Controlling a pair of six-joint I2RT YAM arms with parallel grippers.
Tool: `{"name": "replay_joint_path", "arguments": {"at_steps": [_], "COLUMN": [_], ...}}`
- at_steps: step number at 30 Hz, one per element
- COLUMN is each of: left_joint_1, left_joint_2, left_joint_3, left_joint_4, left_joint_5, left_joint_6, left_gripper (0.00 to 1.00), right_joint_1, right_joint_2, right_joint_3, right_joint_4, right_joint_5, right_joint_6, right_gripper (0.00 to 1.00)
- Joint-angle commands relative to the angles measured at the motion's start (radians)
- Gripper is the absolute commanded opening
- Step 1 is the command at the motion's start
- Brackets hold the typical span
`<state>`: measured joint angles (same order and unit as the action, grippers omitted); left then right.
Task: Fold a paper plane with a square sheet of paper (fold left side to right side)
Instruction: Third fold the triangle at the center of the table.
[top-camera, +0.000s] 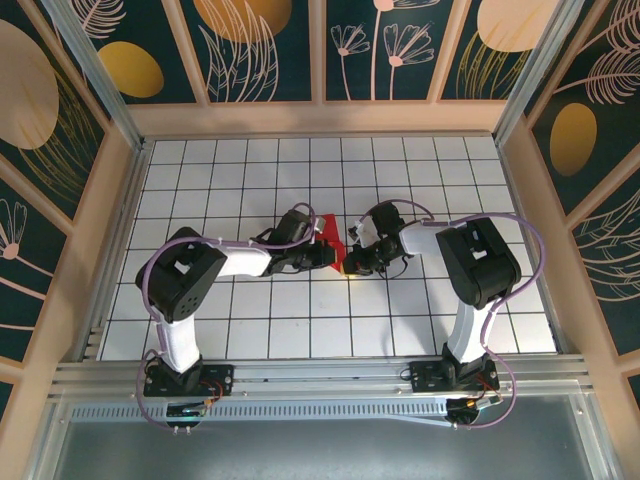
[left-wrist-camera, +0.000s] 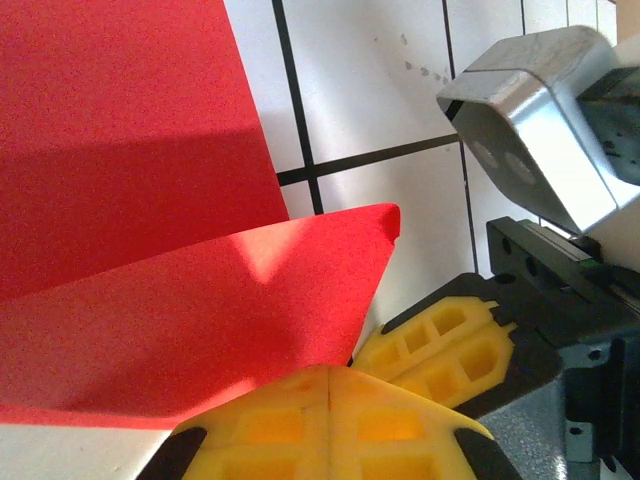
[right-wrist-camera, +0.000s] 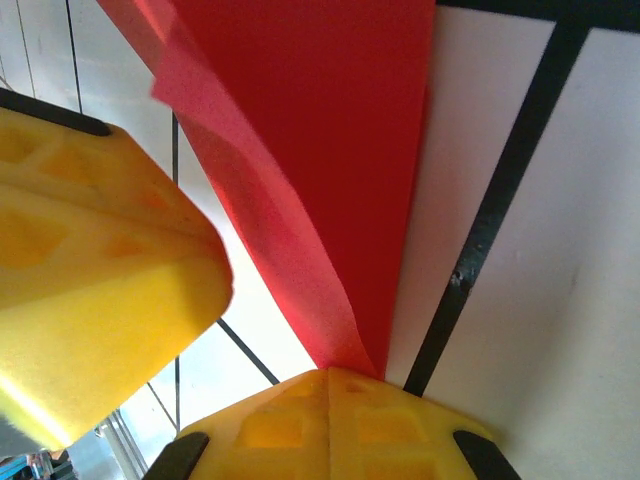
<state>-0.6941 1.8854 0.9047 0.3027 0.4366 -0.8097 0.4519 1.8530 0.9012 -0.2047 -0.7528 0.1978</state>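
no lettering, label, brand, number or sign can be read on anything pictured.

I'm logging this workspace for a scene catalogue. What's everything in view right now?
thin bright red paper sheet: one, red, partly folded, table centre, between both grippers.
white grid-tiled table: one, white with black lines, under everything.
floral wall panels: several, dark teal and gold, around the table.
metal rail: one, silver, near edge, under the arm bases.
left gripper: one, yellow fingers, shut on the paper.
right gripper: one, yellow fingers, shut on the paper.
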Motion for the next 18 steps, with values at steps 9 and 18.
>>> {"name": "replay_joint_path", "arguments": {"at_steps": [9,18], "left_joint_1": [-0.008,-0.008], "left_joint_2": [0.046,0.063], "left_joint_3": [0.032,0.028], "left_joint_4": [-0.008,-0.04], "left_joint_5": [0.0,-0.033], "left_joint_6": [-0.018,-0.038], "left_gripper": [0.03,0.03], "right_joint_1": [0.005,0.005], "right_joint_2": [0.077,0.094], "right_joint_3": [-0.02,-0.011], "right_joint_4": [-0.089,-0.119], "right_joint_5": [0.123,0.133], "right_joint_6": [0.005,0.003], "right_gripper": [0.0,0.0]}}
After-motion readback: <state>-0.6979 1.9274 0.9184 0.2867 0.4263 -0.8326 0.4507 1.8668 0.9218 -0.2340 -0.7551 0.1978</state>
